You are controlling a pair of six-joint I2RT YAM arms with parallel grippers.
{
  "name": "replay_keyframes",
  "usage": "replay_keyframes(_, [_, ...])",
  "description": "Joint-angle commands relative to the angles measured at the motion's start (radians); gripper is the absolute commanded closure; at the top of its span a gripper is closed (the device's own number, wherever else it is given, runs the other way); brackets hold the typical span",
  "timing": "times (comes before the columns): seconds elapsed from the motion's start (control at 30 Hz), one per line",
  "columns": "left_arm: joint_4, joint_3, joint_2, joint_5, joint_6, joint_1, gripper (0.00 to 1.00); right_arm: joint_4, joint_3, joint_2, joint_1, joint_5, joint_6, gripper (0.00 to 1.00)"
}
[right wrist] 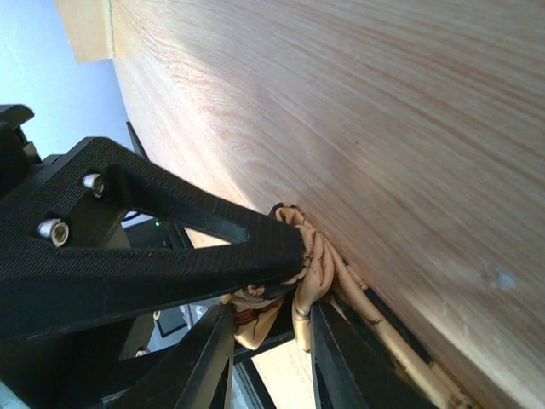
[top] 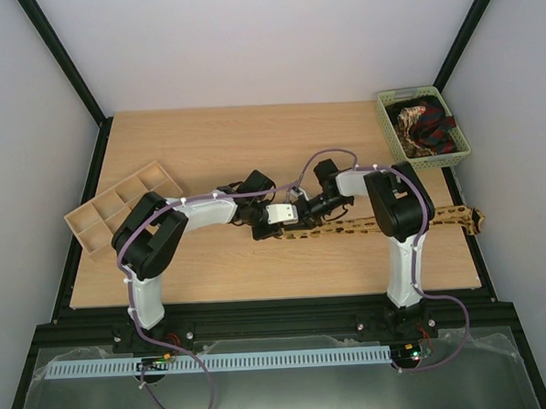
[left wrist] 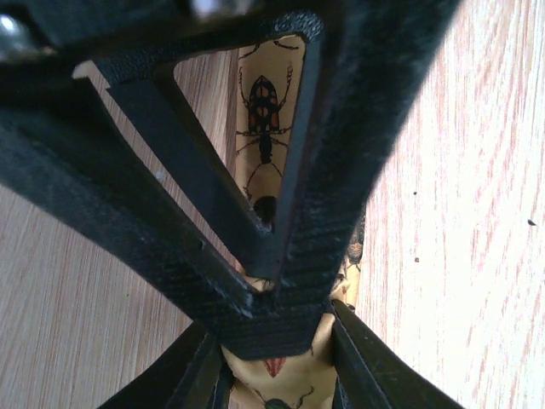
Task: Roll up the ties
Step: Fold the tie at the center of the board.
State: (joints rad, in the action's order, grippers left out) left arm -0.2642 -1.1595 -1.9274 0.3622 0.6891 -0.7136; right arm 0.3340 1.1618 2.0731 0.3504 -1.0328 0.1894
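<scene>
I log tan-yellow insect-print fabric necktie [top: 334,229] stretched across light wooden worktop [top: 251,141]. Left end effector [left wrist: 277,366] nearly closed, pinching it. Right end effector [right wrist: 272,311] clamps bunched fold (same spot).

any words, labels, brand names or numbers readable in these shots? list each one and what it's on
None: no view shows any readable text.
The yellow tie carries beetle pictures only, no words.
The green basket and the compartment tray show no label; any marking there is too small to tell.
</scene>
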Motion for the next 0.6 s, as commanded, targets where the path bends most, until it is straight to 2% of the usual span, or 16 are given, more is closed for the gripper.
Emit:
replay_keyframes(0.0, [-0.059, 0.005, -0.043, -0.037, 0.010, -0.007, 0.71, 0.041, -0.028, -0.067, 0.006, -0.070, -0.007, 0.73])
replay_keyframes(0.23, [-0.062, 0.004, -0.042, -0.036, 0.012, -0.007, 0.71, -0.062, -0.077, -0.097, -0.004, -0.105, 0.091, 0.66])
replay_keyframes(0.57, [-0.061, 0.001, -0.045, -0.038, 0.010, -0.007, 0.70, -0.085, -0.058, -0.044, 0.053, 0.016, 0.127, 0.71])
